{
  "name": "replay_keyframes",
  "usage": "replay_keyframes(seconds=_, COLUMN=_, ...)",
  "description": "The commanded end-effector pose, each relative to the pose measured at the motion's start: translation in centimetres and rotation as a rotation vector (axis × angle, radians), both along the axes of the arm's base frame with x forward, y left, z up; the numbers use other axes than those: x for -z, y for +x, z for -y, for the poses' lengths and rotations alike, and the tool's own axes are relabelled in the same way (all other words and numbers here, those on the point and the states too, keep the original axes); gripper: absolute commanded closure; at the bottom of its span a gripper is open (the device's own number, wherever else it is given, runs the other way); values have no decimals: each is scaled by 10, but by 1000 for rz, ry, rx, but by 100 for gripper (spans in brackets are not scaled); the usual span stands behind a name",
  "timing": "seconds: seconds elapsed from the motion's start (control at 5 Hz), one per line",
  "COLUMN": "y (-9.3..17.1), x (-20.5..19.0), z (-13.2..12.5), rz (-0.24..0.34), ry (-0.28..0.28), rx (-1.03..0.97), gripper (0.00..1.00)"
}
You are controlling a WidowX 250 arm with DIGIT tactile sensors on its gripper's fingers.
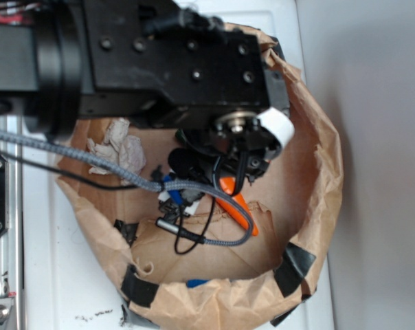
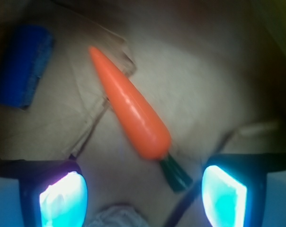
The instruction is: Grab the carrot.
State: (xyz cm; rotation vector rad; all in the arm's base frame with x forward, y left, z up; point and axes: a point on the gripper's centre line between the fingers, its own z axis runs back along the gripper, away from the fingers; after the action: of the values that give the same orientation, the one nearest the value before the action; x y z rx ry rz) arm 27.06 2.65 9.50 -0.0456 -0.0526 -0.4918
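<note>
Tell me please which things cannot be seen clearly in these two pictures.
- Carrot, exterior view: the arm and cables cover its thick end and stem.
- Gripper, wrist view: fingers cut off by the bottom edge; exterior view hides them under the arm.
- Blue object, wrist view: blurred, cut by the left edge, unidentifiable.
- Paper wad, exterior view: partly behind the cable.

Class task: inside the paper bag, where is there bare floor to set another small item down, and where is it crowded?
Free: the wrist view shows bare brown paper right of the carrot, up to the paper bag wall, and a strip between the carrot and the blue object. Crowded: the near edge, where the open gripper, the carrot's green stem and a pale paper wad sit close together.
</note>
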Motion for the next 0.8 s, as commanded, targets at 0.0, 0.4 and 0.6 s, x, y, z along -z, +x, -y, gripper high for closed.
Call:
replay_keyframes(seconds=0.0, y=-16, x=-1, z=-17, rz=83, ry=-28, rx=125, gripper=0)
replay_keyframes(seconds=0.4, y=-23, x=21, z=-7, rz=64, ry=36, rx=103, gripper=0)
replay_keyframes(seconds=0.6, y=-15, x=31, z=2, rz=52, ry=76, rx=85, gripper=0)
